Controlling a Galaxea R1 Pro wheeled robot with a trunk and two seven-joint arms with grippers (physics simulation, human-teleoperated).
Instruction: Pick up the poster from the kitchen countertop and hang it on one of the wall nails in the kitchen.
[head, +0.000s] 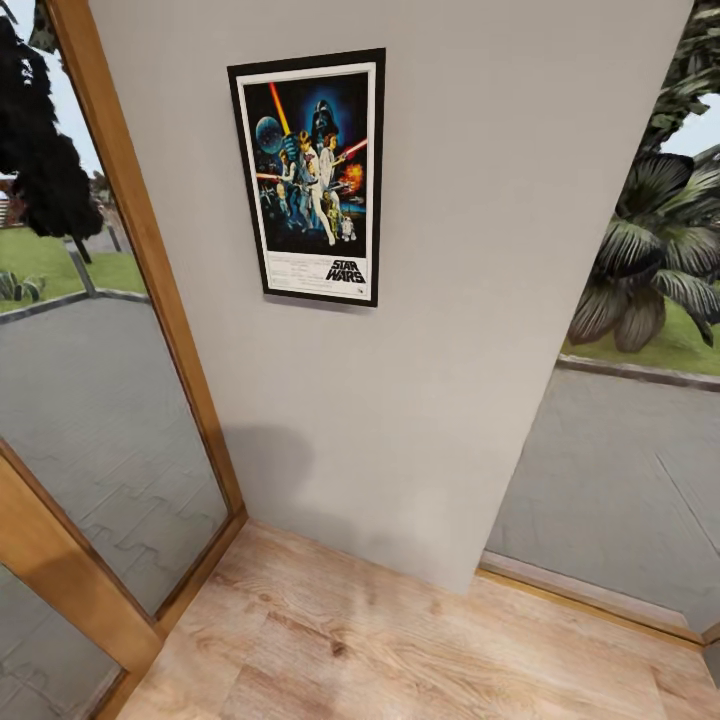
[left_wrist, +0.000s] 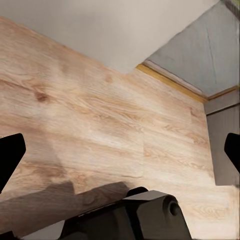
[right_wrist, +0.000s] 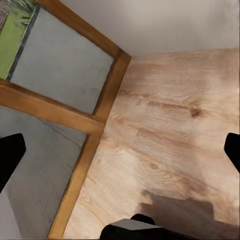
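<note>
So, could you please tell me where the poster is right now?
In the head view the poster hangs on the pale wall, upper left of centre, right of the wood-framed window.

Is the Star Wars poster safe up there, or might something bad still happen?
The poster hangs flat on the grey wall, but no nail is visible, so its hold can't be judged; it might slip. Both pincers, left and right, are open over the wooden floor, too low to catch it.

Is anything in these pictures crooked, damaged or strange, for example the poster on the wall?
Nothing stands out. The poster hangs flat on the wall, its edges in line with the wall's, its frame whole. It leans only as the whole head view leans. The wood floor shows no spill or damage.
</note>
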